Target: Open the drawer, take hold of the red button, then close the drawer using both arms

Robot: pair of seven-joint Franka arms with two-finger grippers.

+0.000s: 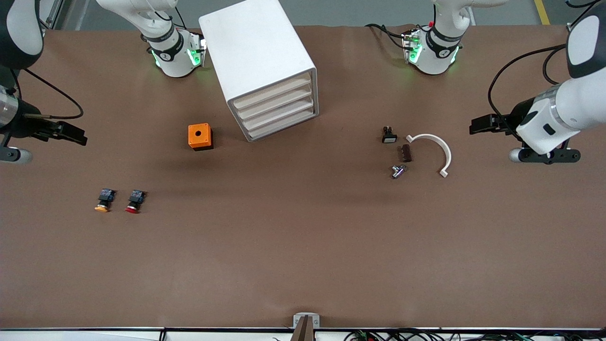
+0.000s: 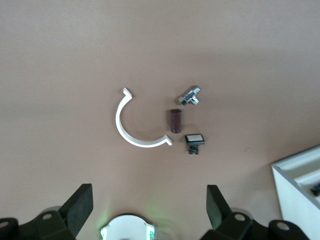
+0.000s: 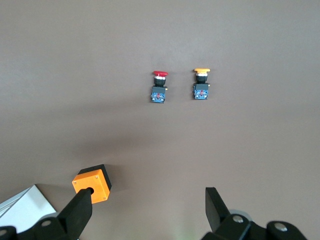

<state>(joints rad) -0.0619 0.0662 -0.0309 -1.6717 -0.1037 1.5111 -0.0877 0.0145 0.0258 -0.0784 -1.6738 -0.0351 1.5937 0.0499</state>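
both pincers hang wide and empty above the brown worktop [image 1: 303, 255], touching nothing: the left pincer [image 2: 147, 207] at the left arm's end, the right pincer [image 3: 147, 212] at the right arm's end. no writing can be read on anything. the white cabinet [image 1: 258, 57] stands between the two bases with all four drawers pushed in, the drawer [image 1: 279, 121] among them. the red button [image 1: 134, 201] lies on the open worktop, just beside a yellow-capped button [image 1: 104, 200] and nearer the front camera than the orange cube [image 1: 200, 136]. toward the left arm's end lie a white curved clip [image 1: 433, 151], a dark block [image 1: 406, 153], a metal fitting [image 1: 397, 171] and a small black switch [image 1: 388, 135].
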